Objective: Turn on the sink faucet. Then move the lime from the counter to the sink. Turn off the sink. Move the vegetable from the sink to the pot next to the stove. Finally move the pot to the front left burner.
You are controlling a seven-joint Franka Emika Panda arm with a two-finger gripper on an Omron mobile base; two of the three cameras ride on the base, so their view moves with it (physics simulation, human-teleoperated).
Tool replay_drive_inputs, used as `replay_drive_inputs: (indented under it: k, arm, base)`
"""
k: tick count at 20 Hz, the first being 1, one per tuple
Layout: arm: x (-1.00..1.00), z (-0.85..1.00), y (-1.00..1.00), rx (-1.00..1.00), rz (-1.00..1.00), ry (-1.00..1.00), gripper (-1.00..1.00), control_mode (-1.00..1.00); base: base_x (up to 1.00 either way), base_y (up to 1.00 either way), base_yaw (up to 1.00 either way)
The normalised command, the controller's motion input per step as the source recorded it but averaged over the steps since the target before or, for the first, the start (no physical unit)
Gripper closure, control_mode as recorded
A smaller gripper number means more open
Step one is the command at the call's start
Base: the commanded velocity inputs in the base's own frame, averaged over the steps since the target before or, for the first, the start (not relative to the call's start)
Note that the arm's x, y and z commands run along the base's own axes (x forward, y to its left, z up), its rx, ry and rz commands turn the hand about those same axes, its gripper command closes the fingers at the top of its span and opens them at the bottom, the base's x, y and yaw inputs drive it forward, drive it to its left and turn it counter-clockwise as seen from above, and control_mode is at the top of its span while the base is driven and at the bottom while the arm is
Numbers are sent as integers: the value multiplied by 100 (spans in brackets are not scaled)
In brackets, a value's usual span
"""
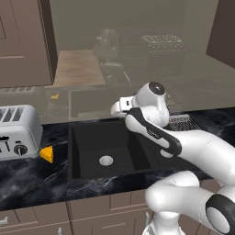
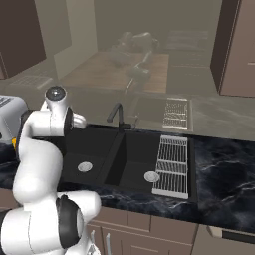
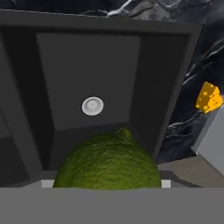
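Note:
The lime [image 3: 107,164], round, yellow-green and bumpy, sits right in front of the hand camera. My gripper [image 3: 106,183] is shut on it, and the fingertips show on both sides of the fruit. Below it lies the left basin of the matte black sink [image 3: 87,70] with its round silver drain [image 3: 92,106]. In the base views my hand [image 1: 121,107] hangs over the sink [image 1: 92,137] near its back wall. The thin black gooseneck faucet [image 2: 117,112] stands behind the divider between the basins. I see no water stream. The black marble counter [image 1: 36,179] surrounds the sink.
An orange-yellow cheese wedge [image 1: 46,154] lies on the counter left of the sink, beside a silver toaster [image 1: 16,131]. A white wire drying rack [image 2: 173,164] covers the right edge of the right basin. A glossy wall runs behind the counter.

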Motion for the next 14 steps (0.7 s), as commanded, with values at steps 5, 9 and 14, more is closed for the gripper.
replay_drive_inputs:
  k: [5,9,14]
  arm:
    - [-11,2,-41,0,25,-7,100,-100]
    - [-12,14,-26,-3,28,0,100,-100]
    - [-7,1,-5,-12,37,-1,100,-100]
  base:
    - [0,0,0]
    - [0,0,0]
    - [0,0,0]
